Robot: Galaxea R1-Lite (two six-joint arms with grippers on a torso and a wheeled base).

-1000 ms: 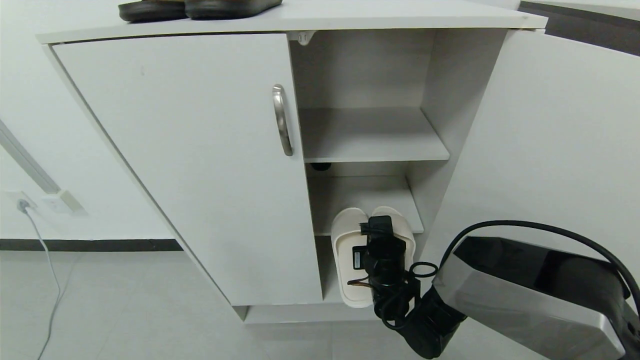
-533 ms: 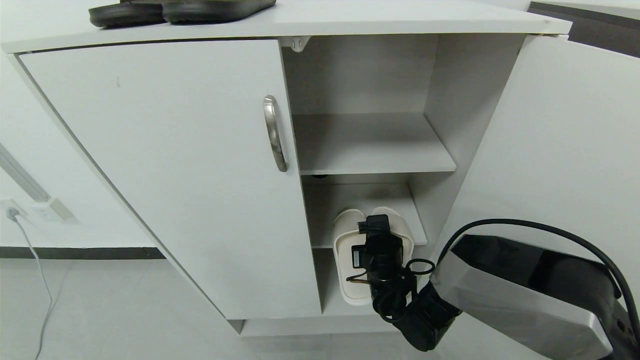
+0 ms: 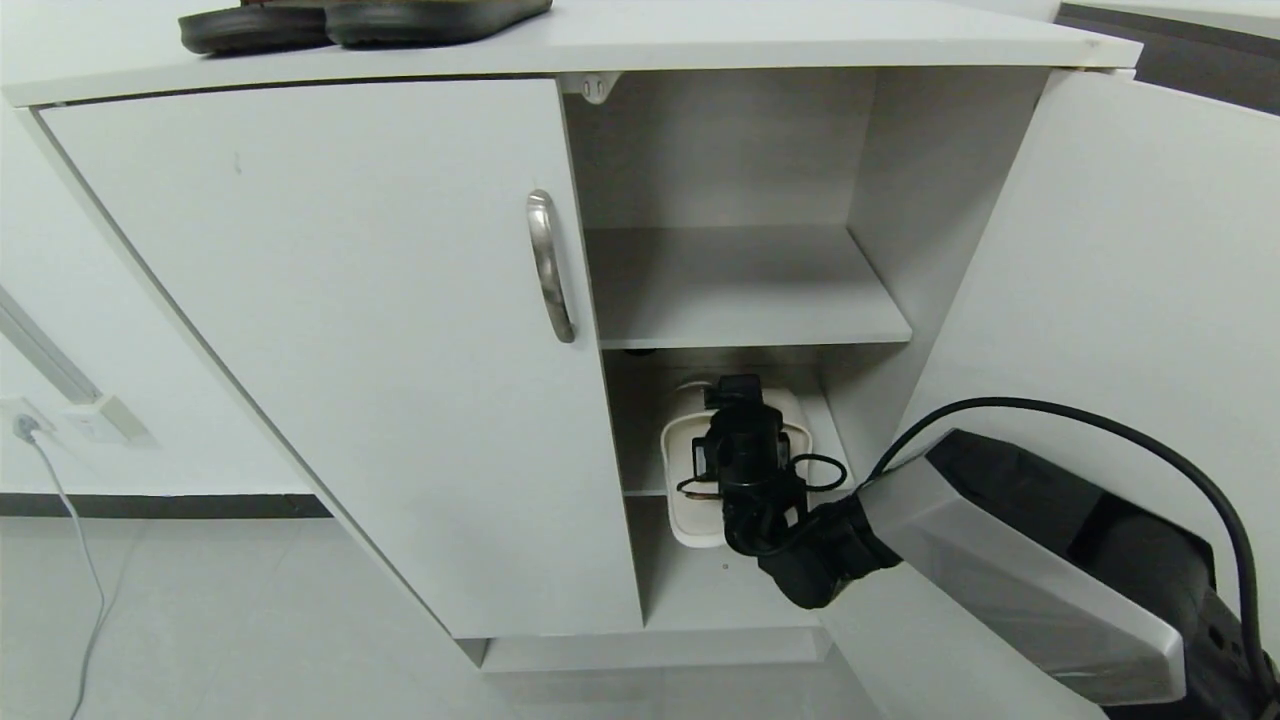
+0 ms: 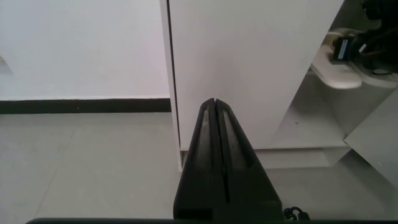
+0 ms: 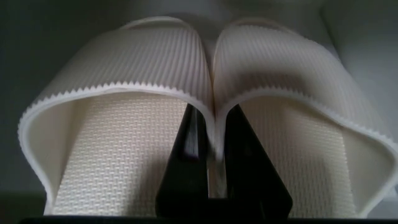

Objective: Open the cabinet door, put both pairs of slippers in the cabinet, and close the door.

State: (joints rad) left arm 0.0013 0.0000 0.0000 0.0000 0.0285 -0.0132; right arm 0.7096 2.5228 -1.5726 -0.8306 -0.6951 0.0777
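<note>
The cabinet (image 3: pixel 600 45) fills the frame, its right door (image 3: pixel 1120 280) swung open. At lower centre, the right gripper (image 3: pixel 738 395) is clamped on the white slippers (image 3: pixel 683 495), which are partly inside over the lower shelf (image 3: pixel 640 440). The dark slippers (image 3: pixel 360 18) sit at upper left on the cabinet top. The left gripper (image 4: pixel 214 106) has its fingers pressed together.

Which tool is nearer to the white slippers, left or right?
Right. The right tool grips the white slippers together at the shelf; the left tool hangs apart, outside, before the closed door.
</note>
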